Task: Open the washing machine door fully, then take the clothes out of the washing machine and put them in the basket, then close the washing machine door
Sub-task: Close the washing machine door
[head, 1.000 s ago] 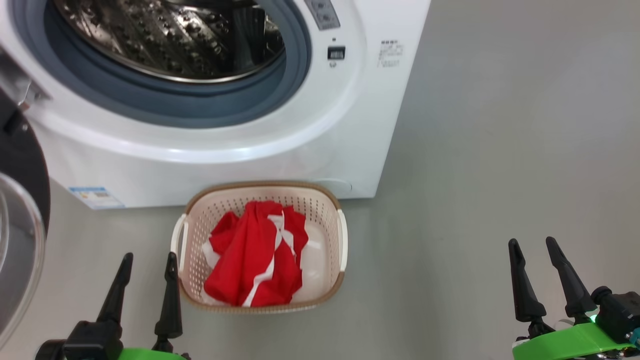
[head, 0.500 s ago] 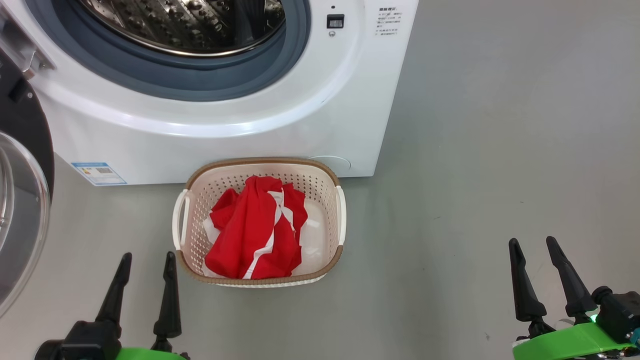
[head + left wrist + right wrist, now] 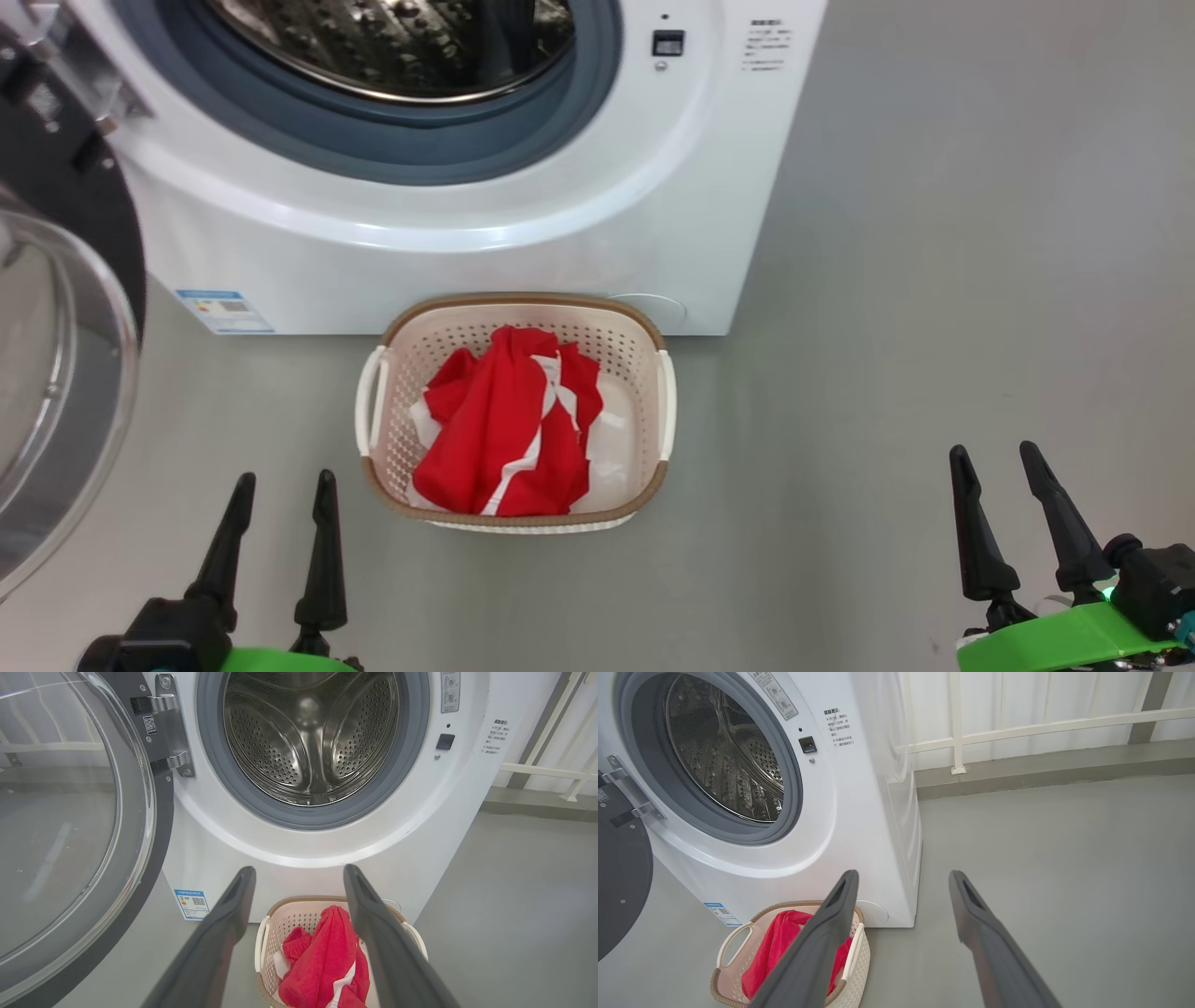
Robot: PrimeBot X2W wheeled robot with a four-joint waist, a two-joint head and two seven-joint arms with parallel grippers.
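The white washing machine (image 3: 467, 252) stands ahead with its steel drum (image 3: 310, 732) bare inside. Its door (image 3: 56, 355) hangs swung wide open at the left, black rim and clear glass bowl (image 3: 56, 812) facing me. On the floor against the machine's front sits the cream basket (image 3: 653, 467), and the red clothes (image 3: 509, 429) with white stripes lie heaped in it. My left gripper (image 3: 285, 481) is open, low at the left, short of the basket's near left corner. Far to the right, my right gripper (image 3: 994, 453) is open over bare floor. Both hold nothing.
Grey floor (image 3: 934, 280) stretches to the right of the machine. A white railing (image 3: 1017, 732) and a low grey kerb (image 3: 1041, 772) run behind the machine on that side. A blue label sticker (image 3: 224, 311) marks the machine's lower left front.
I have rolled back and then turned left, so the machine and basket slid across the head view. Both grippers have stayed open, and the clothes have not moved in the basket.
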